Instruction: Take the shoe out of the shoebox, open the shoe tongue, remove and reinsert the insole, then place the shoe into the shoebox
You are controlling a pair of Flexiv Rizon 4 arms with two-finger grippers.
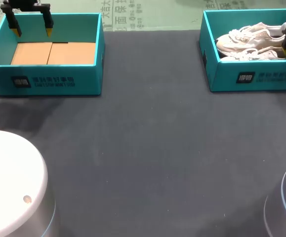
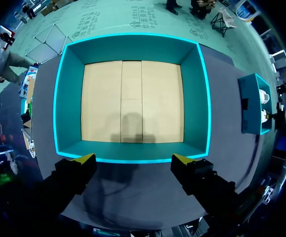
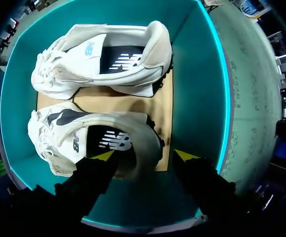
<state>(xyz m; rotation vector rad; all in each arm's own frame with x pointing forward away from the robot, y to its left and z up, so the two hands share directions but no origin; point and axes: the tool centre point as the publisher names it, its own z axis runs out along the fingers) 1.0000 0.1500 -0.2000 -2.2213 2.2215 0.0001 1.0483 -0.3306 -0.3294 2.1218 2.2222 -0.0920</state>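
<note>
Dark grey surface (image 1: 147,148) carries two boxes, well apart from each other. At its left far corner stands an open teal cardboard box (image 1: 49,79) with only a bare brown floor inside. The left end effector (image 1: 32,32) hangs above this box with its two yellow-tipped fingers wide apart, and nothing is between them. At the right far corner stands the teal cardboard shoebox (image 1: 254,76), and a pair of shoes lies in it on their soles. These are one white sneaker with a dark side panel (image 3: 98,138) under the right end effector (image 3: 143,155) and a second white sneaker (image 3: 103,59) beyond it. The fingers of the right end effector are spread, one on each side of the heel of the nearer sneaker, and I do not see them pressing on it. I judge that the task is at its very beginning: no shoe is lifted out yet. Taking it out, opening the tongue, removing and reinserting the insole and putting the shoe back are all left to do.
</note>
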